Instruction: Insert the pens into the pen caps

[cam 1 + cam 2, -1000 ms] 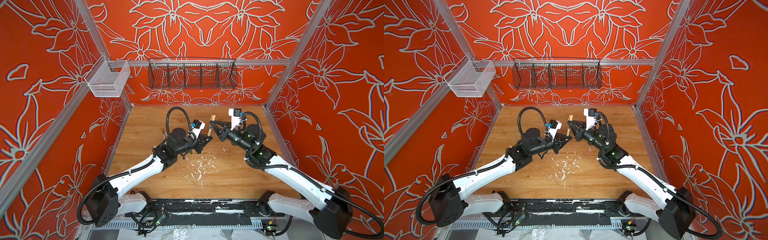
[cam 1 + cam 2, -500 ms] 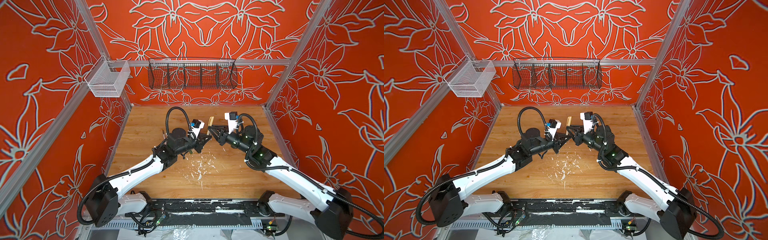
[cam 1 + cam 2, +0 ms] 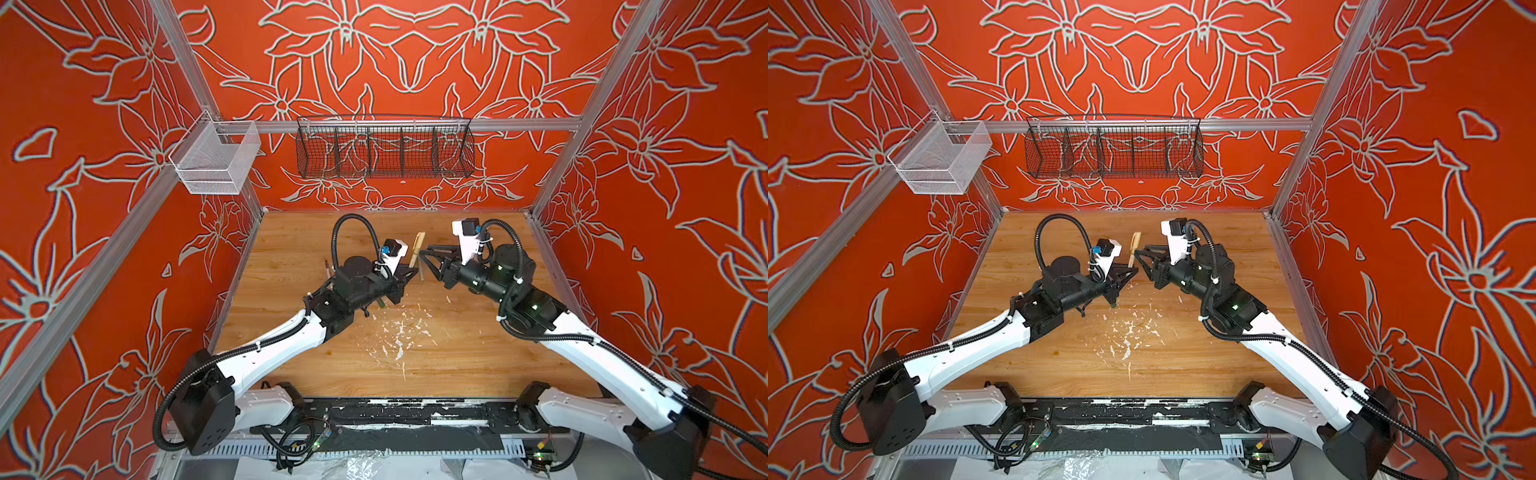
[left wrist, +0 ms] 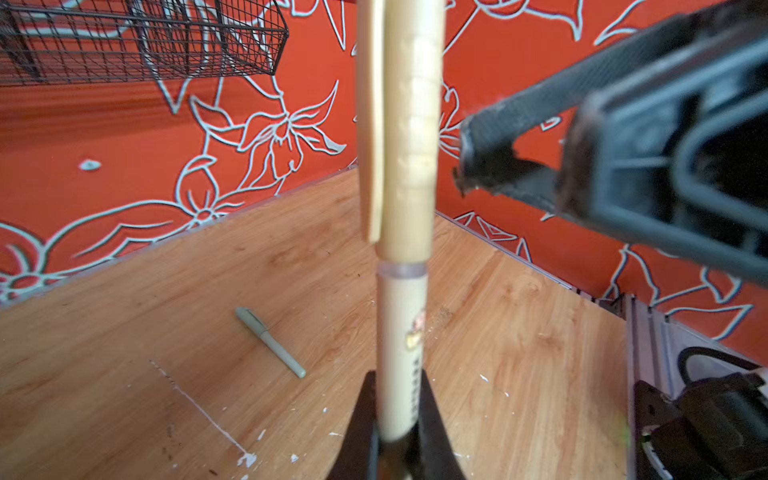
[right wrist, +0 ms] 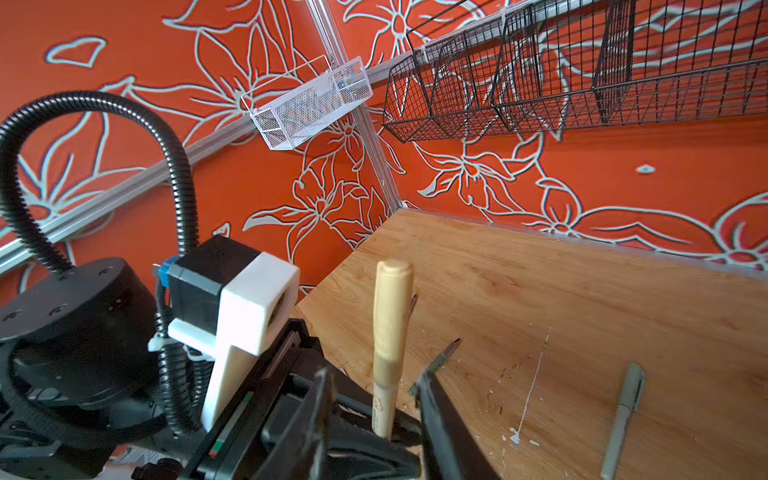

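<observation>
Left claw [image 4: 398,419] clamped on capped tan pen [image 4: 401,332], centre of both top views, right claw [image 5: 372,378] part-open, empty, just right of the cap [image 3: 419,241], not touching.

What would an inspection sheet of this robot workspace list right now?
Surface: wooden tabletop, scuffed, speckled with white paint flecks.
Job's things: tan capped pen held upright; grey-green capped pen lying flat; thin uncapped pen lying flat.
Clutter: nothing seen beyond the flecks.
Grippers: left gripper shut on the tan capped pen; right gripper open, beside that pen, not touching.
Cables: black ribbed hoses looping over each wrist.
Surroundings: orange floral walls, black wire basket, white mesh basket.
</observation>
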`<state>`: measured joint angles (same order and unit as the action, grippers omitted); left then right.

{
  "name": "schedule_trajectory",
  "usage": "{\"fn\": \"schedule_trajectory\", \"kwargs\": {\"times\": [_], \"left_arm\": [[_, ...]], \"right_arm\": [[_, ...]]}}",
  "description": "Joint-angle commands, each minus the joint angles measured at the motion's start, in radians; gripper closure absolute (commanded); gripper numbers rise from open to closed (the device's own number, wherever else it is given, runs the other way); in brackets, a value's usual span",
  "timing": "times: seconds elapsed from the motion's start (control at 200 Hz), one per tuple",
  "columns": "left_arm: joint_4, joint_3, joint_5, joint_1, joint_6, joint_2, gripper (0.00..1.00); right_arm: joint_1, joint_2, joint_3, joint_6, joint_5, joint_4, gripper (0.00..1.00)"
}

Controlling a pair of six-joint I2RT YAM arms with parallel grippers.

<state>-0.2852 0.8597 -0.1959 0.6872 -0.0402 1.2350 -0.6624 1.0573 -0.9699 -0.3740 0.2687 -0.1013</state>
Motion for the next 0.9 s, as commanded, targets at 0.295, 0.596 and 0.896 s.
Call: {"fn": "schedule_trajectory", "kwargs": {"times": [0.295,0.596,0.896], "left_arm": [[-0.01,-0.006,0.021,0.003,0.076,-0.024,1.0],[-0.006,-0.003,0.015,0.003,0.069,-0.03,1.0],[-0.009,-0.002,-0.002,0.003,0.053,-0.039,1.0]], "right_arm": [[0.007,0.076,-0.21,0.02,-0.039,0.129,0.63],[0.012,0.143,-0.27,-0.041,-0.037,0.161,0.64],[0.013,0.163,-0.267,-0.066,0.023,0.148,0.83]]}}
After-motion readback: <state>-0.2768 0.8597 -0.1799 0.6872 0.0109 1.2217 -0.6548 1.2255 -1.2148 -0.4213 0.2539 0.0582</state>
